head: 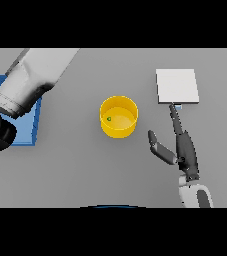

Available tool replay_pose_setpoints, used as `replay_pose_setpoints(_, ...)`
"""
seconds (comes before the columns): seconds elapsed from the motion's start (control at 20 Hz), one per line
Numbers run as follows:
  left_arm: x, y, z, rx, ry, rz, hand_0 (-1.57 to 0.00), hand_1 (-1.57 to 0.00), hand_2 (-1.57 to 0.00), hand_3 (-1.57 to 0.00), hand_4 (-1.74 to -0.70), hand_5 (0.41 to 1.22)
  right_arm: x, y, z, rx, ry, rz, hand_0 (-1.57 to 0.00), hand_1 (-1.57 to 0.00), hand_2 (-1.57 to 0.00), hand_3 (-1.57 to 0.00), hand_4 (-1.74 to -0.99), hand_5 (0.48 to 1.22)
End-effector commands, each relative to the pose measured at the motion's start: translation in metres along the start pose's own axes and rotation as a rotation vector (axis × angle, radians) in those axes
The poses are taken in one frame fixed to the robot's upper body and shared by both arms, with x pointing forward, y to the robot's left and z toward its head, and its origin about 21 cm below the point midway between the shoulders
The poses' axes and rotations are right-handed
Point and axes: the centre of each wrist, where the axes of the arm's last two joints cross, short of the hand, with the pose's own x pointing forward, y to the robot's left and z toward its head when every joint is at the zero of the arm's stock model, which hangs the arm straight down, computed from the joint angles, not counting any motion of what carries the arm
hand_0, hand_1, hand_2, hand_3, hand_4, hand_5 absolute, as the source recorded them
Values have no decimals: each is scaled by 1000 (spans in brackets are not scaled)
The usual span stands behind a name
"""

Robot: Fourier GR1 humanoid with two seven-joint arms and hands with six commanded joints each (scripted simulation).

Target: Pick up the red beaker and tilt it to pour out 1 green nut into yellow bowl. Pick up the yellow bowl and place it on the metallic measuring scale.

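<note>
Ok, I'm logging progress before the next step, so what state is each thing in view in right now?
Yellow bowl: upright on the table, one green nut inside, nothing holding it.
Scale: bare, nothing on top.
Right hand: open, fingers straight, tips near the scale's front edge, thumb spread toward the bowl.
Blue tray: flat on the table, largely covered by the left arm.
Left hand: not in view.

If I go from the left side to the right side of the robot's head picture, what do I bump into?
blue tray under the left arm → yellow bowl with a green nut inside → right hand, fingers straight → white scale. The hand and scale overlap sideways, the scale lying farther back.
</note>
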Motion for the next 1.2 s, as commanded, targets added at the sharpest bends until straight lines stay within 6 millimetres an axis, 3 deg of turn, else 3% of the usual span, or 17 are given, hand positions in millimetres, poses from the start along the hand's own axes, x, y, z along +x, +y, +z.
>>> replay_pose_setpoints(0.0, -18, -5, 3, 2, 48, 107, -1571, -1571, -1571, -1391, -1733, 1221, 0, 0, -4, -1, 3, 0, 1, 1, 1, 1, -996, 675)
replay_pose_setpoints(0.15, -61, -31, 15, 7, 188, 385, -1571, -1571, -1571, -1444, -1737, 1221, 2, 0, -5, 3, -7, -23, 1, 1, 1, 1, -1004, 668)
replay_pose_setpoints(0.25, -90, -61, 28, 11, 306, 571, -1571, -1571, -1571, -1454, -1738, 1221, 1, 5, -6, 4, 6, -40, 1, 1, 1, 1, -1004, 668)
replay_pose_setpoints(0.5, -121, -153, 62, 18, 593, 926, -1571, -1571, -1571, -1412, -1740, 1221, 0, 3, -10, 4, 13, -41, 1, 1, 1, 1, -1034, 655)
replay_pose_setpoints(0.65, -122, -195, 81, 26, 733, 1125, -1571, -1571, -1571, -1441, -1741, 1221, 2, 4, -11, 15, -4, -35, 1, 1, 1, 1, -1057, 652)
replay_pose_setpoints(0.8, -104, -237, 95, 15, 846, 1298, -1571, -1571, -1571, -1467, -1741, 1221, 0, 7, -8, 18, 8, -9, 1, 1, 1, 1, -1047, 651)
replay_pose_setpoints(0.9, -92, -255, 105, 33, 881, 1386, -1571, -1571, -1571, -1474, -1741, 1221, 5, 3, -9, 2, 1, 18, 1, 1, 1, 1, -1052, 648)
replay_pose_setpoints(1.15, -56, -272, 125, 25, 977, 1503, -1571, -1571, -1571, -1450, -1741, 1221, -2, 4, -4, 22, 13, 22, 1, 1, 1, 1, -1026, 648)
